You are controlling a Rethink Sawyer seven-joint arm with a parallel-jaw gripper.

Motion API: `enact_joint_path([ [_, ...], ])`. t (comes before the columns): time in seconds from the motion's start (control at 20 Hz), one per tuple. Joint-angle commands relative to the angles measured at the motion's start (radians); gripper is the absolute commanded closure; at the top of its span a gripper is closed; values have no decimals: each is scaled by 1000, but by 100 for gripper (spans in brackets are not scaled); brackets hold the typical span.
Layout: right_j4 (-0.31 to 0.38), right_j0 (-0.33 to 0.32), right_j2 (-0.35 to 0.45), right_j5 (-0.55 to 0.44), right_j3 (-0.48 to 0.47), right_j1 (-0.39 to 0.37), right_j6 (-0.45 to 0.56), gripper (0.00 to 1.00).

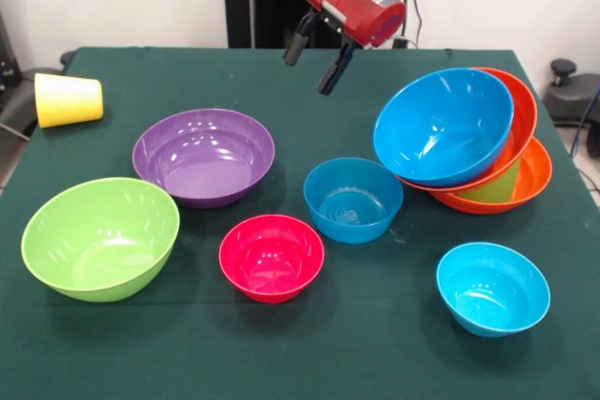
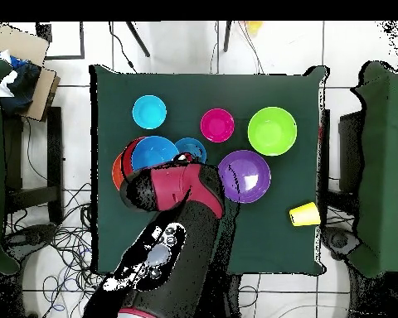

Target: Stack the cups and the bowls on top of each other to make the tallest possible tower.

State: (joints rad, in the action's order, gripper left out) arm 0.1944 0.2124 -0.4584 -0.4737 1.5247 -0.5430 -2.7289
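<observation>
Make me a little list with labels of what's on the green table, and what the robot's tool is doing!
tool: tool open, empty, above the table's far side
tower: tower leaning; blue bowl tilted on two orange bowls, something light green between them
loose bowls: purple bowl, lime bowl, pink-red bowl, blue bowl in the middle, cyan bowl, all upright
cup: yellow cup on its side near the table edge

A dark green table (image 2: 269,240) is standing on a pale tiled floor (image 2: 177,50). Cables (image 2: 49,248) are trailing across the tiles, and cardboard boxes (image 2: 24,54) are sitting at one corner.
</observation>
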Motion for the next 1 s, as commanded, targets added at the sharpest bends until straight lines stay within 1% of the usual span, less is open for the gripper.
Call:
enact_joint_path([
  [0.05, 35, 0, 65, 34, -44, 42, -11, 0],
  [0.4, 25, -6, 67, 29, -68, 55, -14, 0],
  [0.8, 7, -16, 71, -8, -142, 88, -14, 0],
  [1.0, -1, -23, 79, -32, -157, 89, -6, 0],
])
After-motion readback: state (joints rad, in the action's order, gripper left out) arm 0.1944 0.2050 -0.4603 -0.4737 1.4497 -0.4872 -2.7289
